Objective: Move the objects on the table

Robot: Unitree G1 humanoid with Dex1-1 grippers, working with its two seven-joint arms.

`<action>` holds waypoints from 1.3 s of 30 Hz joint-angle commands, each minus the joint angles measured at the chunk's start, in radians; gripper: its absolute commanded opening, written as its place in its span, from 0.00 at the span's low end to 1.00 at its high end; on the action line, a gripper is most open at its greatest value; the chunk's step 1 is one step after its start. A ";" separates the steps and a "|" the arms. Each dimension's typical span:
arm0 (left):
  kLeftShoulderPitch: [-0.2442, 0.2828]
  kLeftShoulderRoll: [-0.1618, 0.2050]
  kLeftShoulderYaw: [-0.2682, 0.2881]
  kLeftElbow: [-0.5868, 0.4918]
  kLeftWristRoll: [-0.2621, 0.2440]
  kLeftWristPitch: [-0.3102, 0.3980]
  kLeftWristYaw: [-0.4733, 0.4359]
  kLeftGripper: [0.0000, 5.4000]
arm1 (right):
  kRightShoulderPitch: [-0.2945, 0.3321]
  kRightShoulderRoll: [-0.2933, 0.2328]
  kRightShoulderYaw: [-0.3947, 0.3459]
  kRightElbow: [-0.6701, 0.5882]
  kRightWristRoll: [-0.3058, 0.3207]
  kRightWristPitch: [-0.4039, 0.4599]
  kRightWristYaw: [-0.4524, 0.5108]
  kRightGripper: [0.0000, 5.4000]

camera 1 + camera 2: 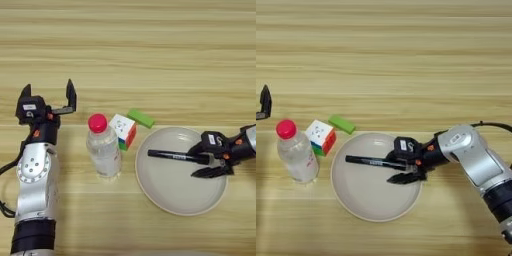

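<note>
- Light wood grain runs side to side across the table (150,55), and we place everything by the cream plate (356,202) at its near middle.
- Our right end effector (402,170) reaches over the plate from its right rim, its black fingers spread around the cap end of the black marker (368,161); we cannot tell whether they grip it or whether it lies on the plate.
- We judge the marker light, stiff and smooth, apt to roll; taking it across the barrel near its middle should hold best.
- Nothing else sits in the plate.
- Just left of the plate stands a clear bottle (103,150) with a red cap, upright; it looks light and easily tipped, best held round the body.
- Between bottle and plate is a small colour cube (123,131), with the flat green block (140,118) just behind it.
- Our left end effector (47,95) waits wide open, left of the bottle, holding nothing.
</note>
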 commanded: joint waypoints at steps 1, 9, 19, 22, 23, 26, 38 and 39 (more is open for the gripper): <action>-0.010 -0.002 -0.002 0.005 -0.002 -0.004 0.002 1.00 | -0.015 0.001 -0.008 0.003 -0.005 0.004 -0.011 0.43; -0.011 -0.001 -0.003 0.006 -0.003 -0.003 -0.001 1.00 | -0.021 0.004 -0.022 -0.004 0.010 0.017 -0.015 0.27; -0.013 -0.001 -0.003 0.007 -0.003 0.000 -0.001 1.00 | -0.025 0.006 -0.029 0.000 0.016 0.022 -0.015 0.19; -0.014 -0.001 -0.004 0.009 -0.002 -0.001 -0.001 1.00 | -0.027 0.007 -0.032 -0.002 0.018 0.024 -0.015 0.19; -0.015 -0.001 -0.004 0.009 -0.002 -0.001 0.000 1.00 | -0.027 0.007 -0.033 -0.002 0.018 0.025 -0.015 0.19; -0.014 -0.002 -0.004 0.010 -0.002 -0.003 0.000 1.00 | -0.030 0.009 -0.040 -0.003 0.021 0.023 -0.018 0.19; -0.012 -0.001 -0.004 0.007 -0.002 -0.004 0.001 1.00 | -0.081 0.004 -0.154 -0.043 0.103 0.058 -0.040 0.19; -0.013 -0.001 -0.004 0.007 -0.002 -0.004 0.001 1.00 | -0.089 0.002 -0.168 -0.040 0.113 0.062 -0.045 0.19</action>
